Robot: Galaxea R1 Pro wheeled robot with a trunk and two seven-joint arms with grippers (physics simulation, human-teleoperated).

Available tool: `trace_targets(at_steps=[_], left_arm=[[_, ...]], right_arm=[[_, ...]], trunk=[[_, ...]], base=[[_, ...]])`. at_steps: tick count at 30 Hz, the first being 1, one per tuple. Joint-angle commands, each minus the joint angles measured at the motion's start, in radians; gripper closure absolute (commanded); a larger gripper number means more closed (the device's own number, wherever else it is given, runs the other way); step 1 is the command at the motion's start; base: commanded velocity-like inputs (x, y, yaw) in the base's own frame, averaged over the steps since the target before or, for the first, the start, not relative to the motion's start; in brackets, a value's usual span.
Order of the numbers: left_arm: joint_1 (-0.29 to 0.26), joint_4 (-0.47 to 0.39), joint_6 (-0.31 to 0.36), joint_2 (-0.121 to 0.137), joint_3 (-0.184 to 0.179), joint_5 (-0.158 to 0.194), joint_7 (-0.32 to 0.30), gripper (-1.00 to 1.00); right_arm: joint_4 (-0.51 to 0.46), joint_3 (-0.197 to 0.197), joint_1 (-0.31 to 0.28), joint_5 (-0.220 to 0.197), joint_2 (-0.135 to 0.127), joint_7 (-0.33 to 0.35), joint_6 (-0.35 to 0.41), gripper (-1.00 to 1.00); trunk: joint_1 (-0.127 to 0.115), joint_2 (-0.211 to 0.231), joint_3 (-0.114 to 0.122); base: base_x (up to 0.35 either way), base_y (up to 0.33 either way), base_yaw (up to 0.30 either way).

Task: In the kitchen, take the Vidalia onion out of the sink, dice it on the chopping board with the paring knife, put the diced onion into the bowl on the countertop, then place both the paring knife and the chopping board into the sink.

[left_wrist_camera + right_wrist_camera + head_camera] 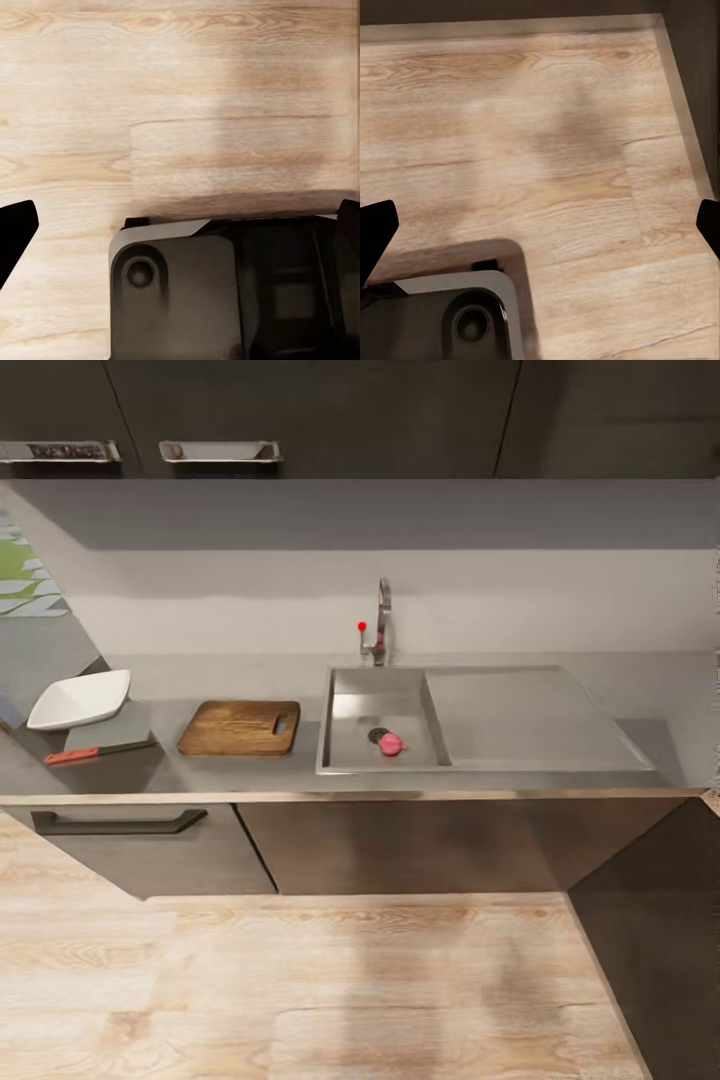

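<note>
In the head view the pinkish Vidalia onion (391, 744) lies in the steel sink (375, 688), beside the dark drain. Left of the sink, the wooden chopping board (240, 727) lies flat on the grey countertop (200, 678). Further left sits the white bowl (80, 698), and the paring knife (95, 746) lies in front of it with its red-brown handle pointing left. My left gripper (180, 232) and right gripper (540, 229) hang low over the wooden floor, fingertips spread wide, nothing between them.
A chrome tap (380, 625) with a red knob stands behind the basin, and a drainboard (530, 715) extends to its right. Dark cabinets (420, 850) run below the counter, with a drawer handle (115, 823) at the left. Light wood floor (330, 990) separates me from the counter. My base (225, 300) shows under both wrists.
</note>
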Motion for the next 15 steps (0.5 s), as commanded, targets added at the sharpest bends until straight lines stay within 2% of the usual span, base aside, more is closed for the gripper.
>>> trace_targets(at_steps=[1,6,15], left_arm=[[0.000,0.000,-0.002,0.000,0.000,0.002,0.000,-1.00],[0.000,0.003,-0.002,0.000,0.000,0.001,0.000,-1.00],[0.000,0.005,-0.002,0.000,0.000,0.002,0.000,-1.00]], right_arm=[[-0.001,0.002,0.000,0.000,0.000,-0.004,-0.001,-1.00],[-0.001,0.002,0.000,0.000,0.000,-0.004,-0.001,-1.00],[-0.001,0.002,0.000,0.004,0.000,-0.003,-0.001,-1.00]], trunk=[[0.001,-0.002,-0.001],[0.001,-0.002,0.002],[0.001,-0.002,0.003]], base=[[0.000,-0.032,-0.129],[0.000,-0.009,-0.112],[0.000,-0.001,-0.016]])
